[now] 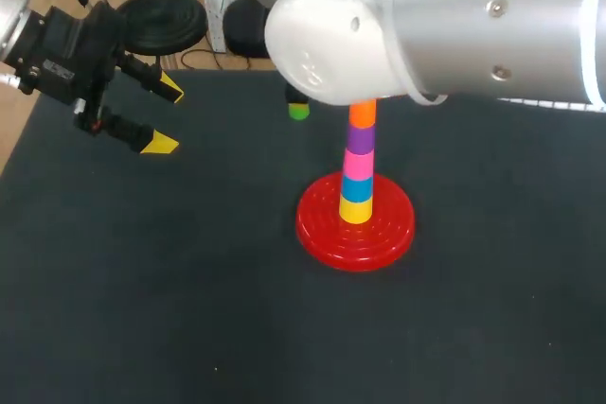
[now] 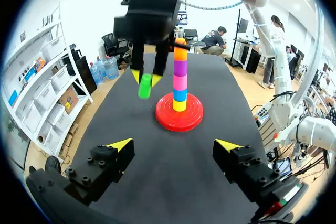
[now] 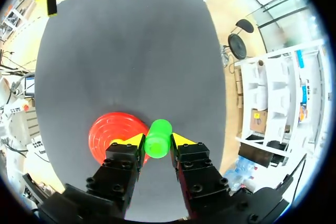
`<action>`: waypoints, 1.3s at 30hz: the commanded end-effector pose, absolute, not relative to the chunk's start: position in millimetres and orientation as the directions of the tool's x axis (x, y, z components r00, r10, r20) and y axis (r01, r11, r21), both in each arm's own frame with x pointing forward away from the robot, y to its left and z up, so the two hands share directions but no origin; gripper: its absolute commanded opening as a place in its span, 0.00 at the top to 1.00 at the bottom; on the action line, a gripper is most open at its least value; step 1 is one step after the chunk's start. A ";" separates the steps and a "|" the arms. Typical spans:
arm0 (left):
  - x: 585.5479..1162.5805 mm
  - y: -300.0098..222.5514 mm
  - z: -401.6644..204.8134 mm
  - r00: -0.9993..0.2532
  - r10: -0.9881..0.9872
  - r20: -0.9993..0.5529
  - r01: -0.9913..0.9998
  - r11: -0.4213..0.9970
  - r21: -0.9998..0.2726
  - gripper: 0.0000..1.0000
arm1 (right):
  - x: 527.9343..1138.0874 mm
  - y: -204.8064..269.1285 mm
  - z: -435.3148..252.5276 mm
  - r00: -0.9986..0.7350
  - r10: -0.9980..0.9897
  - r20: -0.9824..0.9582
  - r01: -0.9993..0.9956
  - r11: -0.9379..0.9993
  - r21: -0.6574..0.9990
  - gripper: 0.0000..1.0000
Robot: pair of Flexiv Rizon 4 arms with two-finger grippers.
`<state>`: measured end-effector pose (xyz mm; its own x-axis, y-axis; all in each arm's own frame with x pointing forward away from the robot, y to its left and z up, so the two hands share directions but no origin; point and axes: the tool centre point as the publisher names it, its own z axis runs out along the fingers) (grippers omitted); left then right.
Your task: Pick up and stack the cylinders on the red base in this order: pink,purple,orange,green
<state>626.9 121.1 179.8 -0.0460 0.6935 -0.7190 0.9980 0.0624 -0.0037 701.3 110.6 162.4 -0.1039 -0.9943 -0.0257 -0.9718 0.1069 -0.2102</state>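
The red base (image 1: 355, 229) carries a post stacked from the bottom with yellow, blue, pink (image 1: 357, 165), purple (image 1: 359, 138) and orange (image 1: 362, 114) cylinders. My right gripper (image 3: 157, 140) is shut on the green cylinder (image 3: 158, 138), held above the table just beside the stack; in the left wrist view the green cylinder (image 2: 145, 86) hangs level with the stack's middle. In the head view my right arm hides most of the green cylinder (image 1: 299, 111). My left gripper (image 1: 163, 118) stands open and empty at the table's far left, well away from the base (image 2: 178, 118).
The dark table top (image 1: 189, 309) around the base is bare. My right arm's big silver link (image 1: 454, 26) spans the upper right of the head view and covers the top of the stack.
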 end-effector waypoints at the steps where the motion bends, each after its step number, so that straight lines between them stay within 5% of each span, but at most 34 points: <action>1: 626.1 121.1 179.4 -0.046 0.694 -0.719 0.998 0.064 -0.001 0.00 | 698.5 103.4 185.6 -0.104 -0.994 -0.034 -0.967 0.109 -0.231 1.00; 23: 626.1 121.1 179.4 -0.046 0.694 -0.719 0.998 0.064 -0.001 0.00 | 722.0 79.6 294.8 -0.137 -0.988 -0.074 -0.985 0.144 -0.093 1.00; 39: 626.1 121.1 179.4 -0.046 0.694 -0.719 0.998 0.064 -0.001 0.00 | 691.9 56.0 309.2 -0.207 -0.978 -0.032 -0.978 0.206 0.029 1.00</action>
<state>626.9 121.1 179.8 -0.0460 0.6934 -0.7190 0.9980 0.0624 -0.0037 695.0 54.4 308.4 -0.1993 -0.9790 -0.0438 -0.9794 0.1976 0.0414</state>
